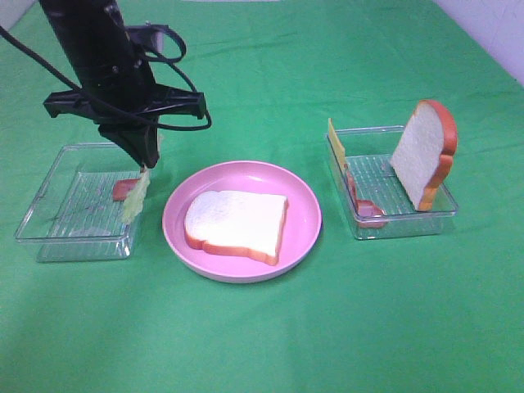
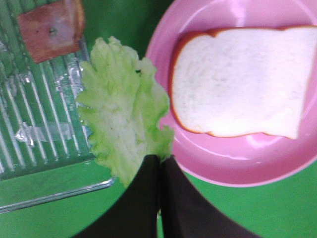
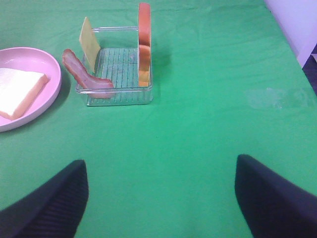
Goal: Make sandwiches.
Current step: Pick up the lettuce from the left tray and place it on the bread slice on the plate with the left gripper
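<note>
A white bread slice [image 1: 236, 224] with orange-brown crust lies flat on the pink plate [image 1: 303, 214]; it also shows in the left wrist view [image 2: 237, 89]. My left gripper [image 1: 143, 164] is shut on a pale green lettuce leaf [image 1: 136, 196], which hangs over the right edge of the left tray [image 1: 49, 213]; the leaf [image 2: 124, 114] is just left of the middle in the left wrist view. A bacon piece [image 2: 49, 29] lies in that tray. The right tray [image 1: 434, 214] holds a standing bread slice [image 1: 424, 154], a cheese square [image 1: 334, 141] and bacon [image 1: 364, 209]. My right gripper [image 3: 161, 193] is open, out of the high view.
Green cloth [image 1: 270, 336] covers the table. The pink plate [image 3: 29, 64] and the right tray [image 3: 119, 96] lie far ahead of the right gripper. A pale wall edge [image 1: 491, 24] is at the far right.
</note>
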`<state>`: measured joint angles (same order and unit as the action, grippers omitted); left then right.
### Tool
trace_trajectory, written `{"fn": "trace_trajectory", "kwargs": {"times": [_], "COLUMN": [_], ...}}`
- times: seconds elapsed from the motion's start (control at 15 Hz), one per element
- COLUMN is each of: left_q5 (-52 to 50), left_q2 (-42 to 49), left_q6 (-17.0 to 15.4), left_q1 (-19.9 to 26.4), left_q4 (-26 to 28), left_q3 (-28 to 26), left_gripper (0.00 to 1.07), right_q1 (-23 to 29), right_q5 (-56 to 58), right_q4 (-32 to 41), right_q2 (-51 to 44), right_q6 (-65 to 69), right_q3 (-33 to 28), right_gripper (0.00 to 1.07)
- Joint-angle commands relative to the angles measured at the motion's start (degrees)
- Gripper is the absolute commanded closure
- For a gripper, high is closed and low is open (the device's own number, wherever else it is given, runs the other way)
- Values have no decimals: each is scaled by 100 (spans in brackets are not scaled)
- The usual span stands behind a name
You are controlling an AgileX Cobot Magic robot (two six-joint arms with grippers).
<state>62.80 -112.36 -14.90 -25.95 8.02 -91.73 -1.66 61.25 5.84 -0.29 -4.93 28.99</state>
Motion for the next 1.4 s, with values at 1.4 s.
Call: {"fn": "trace_trajectory", "kwargs": {"times": [1.4], "left_q5": [-1106], "left_q2": [-1014], "left_q6": [1404], "left_q1": [-275], "left_q4": [1232], "left_q3": [-11], "left_gripper": [107], "right_q1": [-23], "right_q5": [-57], "right_q4": [-29], "right_q2": [-46], "right_q6": [-69], "right_q3": [0], "right_gripper": [30]}}
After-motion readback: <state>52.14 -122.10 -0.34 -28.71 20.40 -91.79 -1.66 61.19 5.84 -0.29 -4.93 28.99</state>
